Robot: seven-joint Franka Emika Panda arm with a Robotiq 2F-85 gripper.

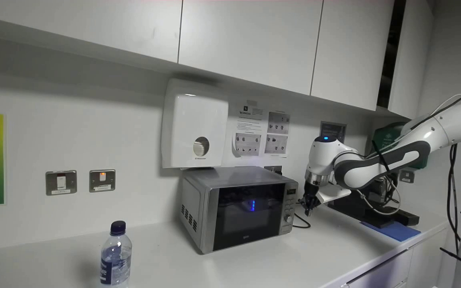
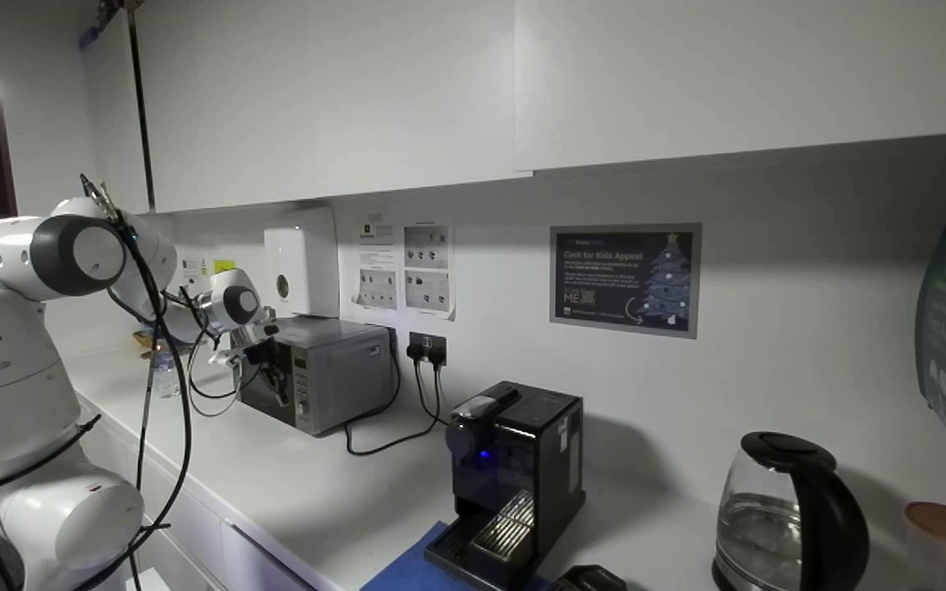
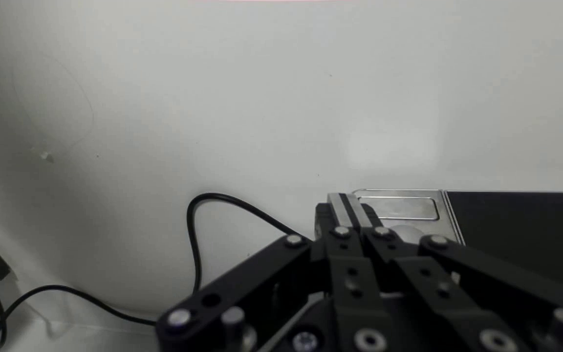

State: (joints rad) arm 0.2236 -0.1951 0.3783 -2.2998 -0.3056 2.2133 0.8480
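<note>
Boxy silver-grey metal microwave (image 1: 239, 210), shut glossy black door (image 1: 246, 226), blue glow (image 1: 253, 205), round silver knob (image 1: 288, 218), black jointed fingers (image 3: 339, 211) clenched together nearby

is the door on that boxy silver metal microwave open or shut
Shut. In an exterior view, the dark rectangular glass door sits flush beside the silver control panel, with no gap showing.
</note>
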